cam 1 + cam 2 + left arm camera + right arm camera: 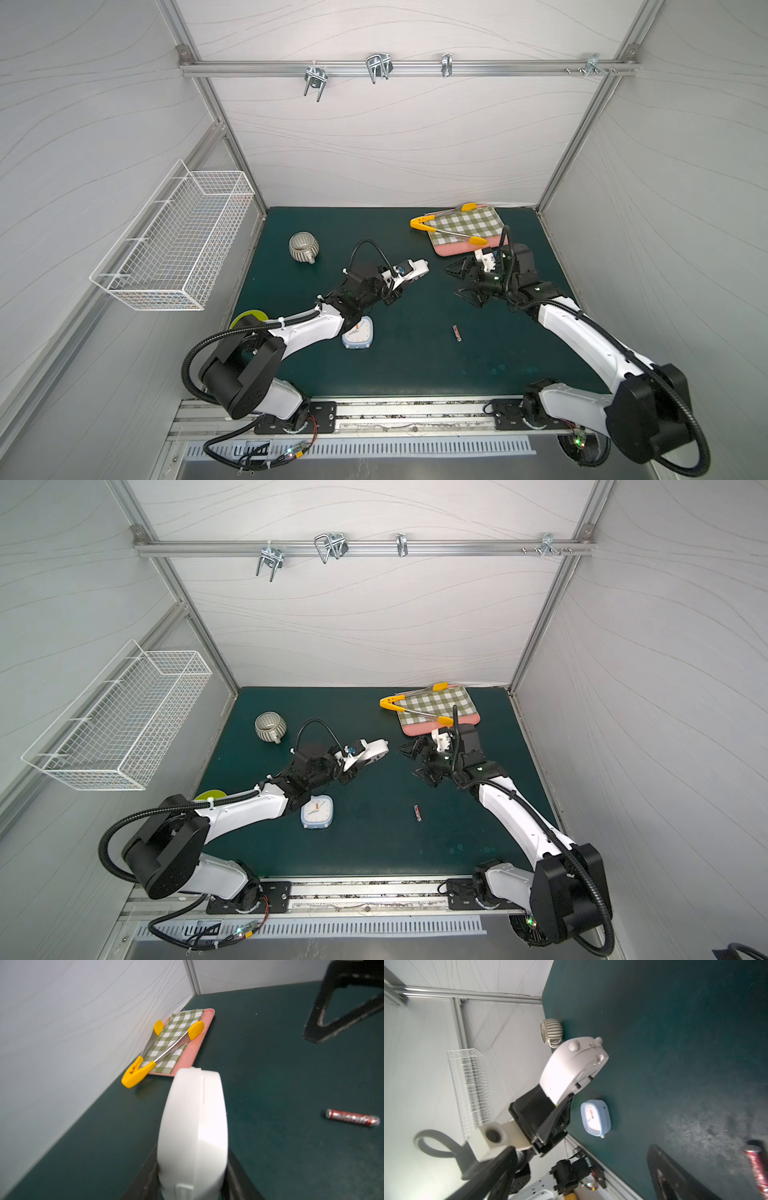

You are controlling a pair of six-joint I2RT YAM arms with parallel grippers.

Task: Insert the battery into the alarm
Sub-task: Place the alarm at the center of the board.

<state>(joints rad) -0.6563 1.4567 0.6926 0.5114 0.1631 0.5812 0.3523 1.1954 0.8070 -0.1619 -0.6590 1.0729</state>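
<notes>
While the left jaws clench the white rounded plastic alarm clock [417,268] in a top view, the small red cylindrical battery [457,333] lies lower centre on the green worktop [415,374]. Right wrist view: released right jaws should straddle its middle.

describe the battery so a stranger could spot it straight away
Look at the dark green mat. On its near half, right of the pale blue clock, the battery lies by itself. It is the only small red-and-silver cylinder, slimmer than anything nearby.
</notes>
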